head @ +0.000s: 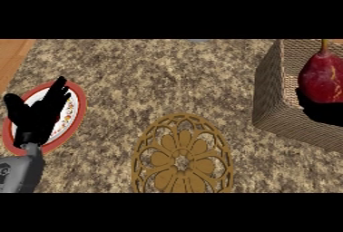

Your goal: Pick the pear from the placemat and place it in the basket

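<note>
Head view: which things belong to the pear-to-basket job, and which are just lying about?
Job: pear, held over the basket; placemat.
Lying about: red-rimmed plate, beneath the open left hand.

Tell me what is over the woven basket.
A dark red pear is held in the black right hand over the basket, stem up. The floor under it is hidden, and the basket's right part lies outside the view.

Even, warm light lies across the counter (154, 77). At 3 o'clock my black right hand holds the pear (321, 79) over the basket (271, 95).
</note>
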Robot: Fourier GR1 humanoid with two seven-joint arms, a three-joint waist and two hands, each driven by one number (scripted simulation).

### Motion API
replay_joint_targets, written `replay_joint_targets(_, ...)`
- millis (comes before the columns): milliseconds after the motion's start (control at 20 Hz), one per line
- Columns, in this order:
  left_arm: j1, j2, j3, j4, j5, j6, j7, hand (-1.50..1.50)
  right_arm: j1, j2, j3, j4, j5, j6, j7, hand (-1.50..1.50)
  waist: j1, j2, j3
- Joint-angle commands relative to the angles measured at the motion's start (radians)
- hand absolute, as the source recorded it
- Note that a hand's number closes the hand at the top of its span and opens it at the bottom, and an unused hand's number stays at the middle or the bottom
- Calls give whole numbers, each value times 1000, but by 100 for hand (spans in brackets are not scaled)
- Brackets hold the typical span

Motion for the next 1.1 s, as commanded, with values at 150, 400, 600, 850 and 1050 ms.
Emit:
replay_joint_targets(150,-1,-29,3,-23,-32,15,17,0,63,10,-133,206,-82,-94,-277,150,3,1,0)
replay_joint_targets(400,-4,-36,-6,-19,-41,7,25,0,30,73,-162,254,50,-221,-152,-150,5,1,-1)
replay_joint_targets(600,6,-27,20,-103,-29,-12,89,0,20,61,-194,406,-13,-244,-304,-150,6,-1,0)
replay_joint_targets(850,18,-33,36,-50,-33,-46,32,0,21,33,-210,440,-117,-199,-448,-150,4,-1,0)
replay_joint_targets(1050,-5,-32,61,12,-35,-56,-12,0,-39,16,-297,525,-198,-236,-497,-150,3,0,0)
